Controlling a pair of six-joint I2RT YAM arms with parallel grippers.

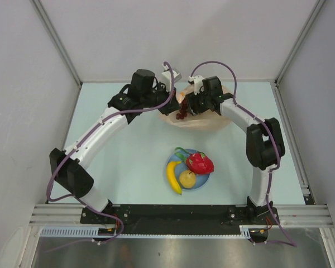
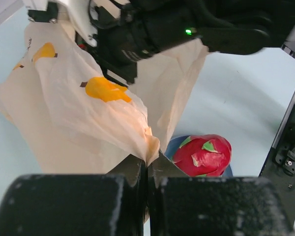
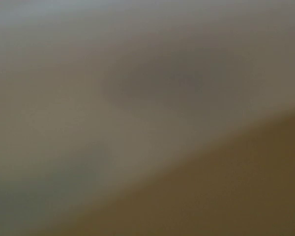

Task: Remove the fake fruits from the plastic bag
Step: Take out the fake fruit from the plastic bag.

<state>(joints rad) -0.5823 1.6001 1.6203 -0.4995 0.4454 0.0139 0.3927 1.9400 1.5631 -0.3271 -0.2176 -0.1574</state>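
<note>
The peach plastic bag (image 1: pixel 204 118) lies at the back of the table, and in the left wrist view the plastic bag (image 2: pixel 88 118) hangs bunched up. My left gripper (image 2: pixel 148 164) is shut on a fold of its edge; from above the left gripper (image 1: pixel 177 96) is at the bag's left end. My right gripper (image 1: pixel 187 107) reaches into the bag mouth, next to a dark purple grape bunch (image 1: pixel 181 115); whether it holds the bunch is hidden. The right wrist view is a blur of bag film. A red dragon fruit (image 1: pixel 200 163), a banana (image 1: pixel 173 177) and a pear-like fruit (image 1: pixel 187 179) lie outside the bag.
The three loose fruits rest on a round blue plate (image 1: pixel 205 181) in the middle of the table. Its rim (image 2: pixel 179 144) and the dragon fruit (image 2: pixel 204 155) show below the bag in the left wrist view. Grey walls enclose the table on three sides.
</note>
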